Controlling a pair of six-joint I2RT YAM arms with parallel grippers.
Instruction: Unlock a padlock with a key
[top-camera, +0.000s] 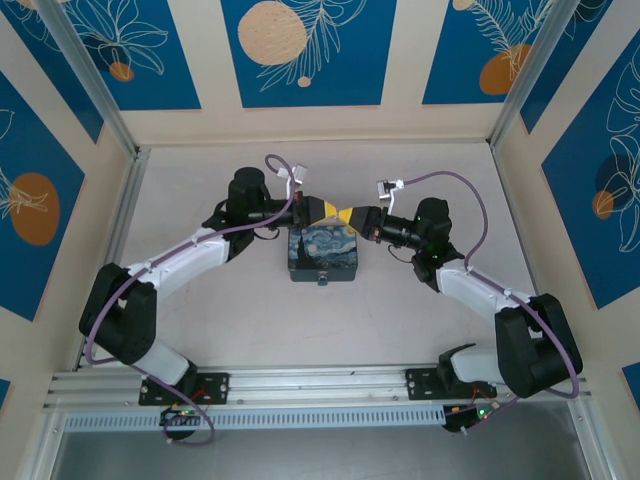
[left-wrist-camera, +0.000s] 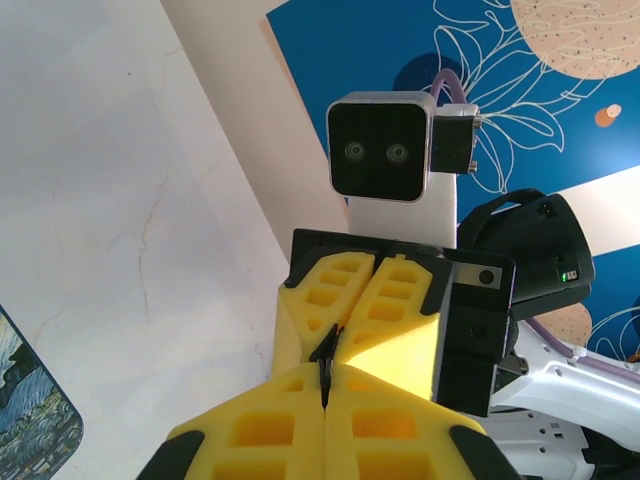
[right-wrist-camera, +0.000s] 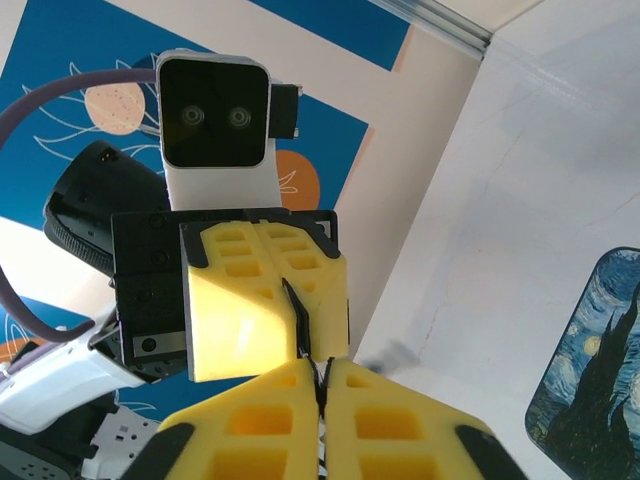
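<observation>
Where left gripper (top-camera: 330, 212) and right gripper (top-camera: 352, 217) meet over the tin (top-camera: 322, 252), both are clamped tight — key (left-wrist-camera: 326, 362) pinched edge-on between their pads.

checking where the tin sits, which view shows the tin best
Top external: nearly the whole tin shows from above, with its painted lid and its place on the table plain. Left wrist catches one rounded corner at its lower left edge; right wrist shows a larger slice at its right edge.

I see bright, even light from above; faint soft shadows lie on the pale marbled tabletop (top-camera: 250, 320); focus is sharp throughout.
</observation>
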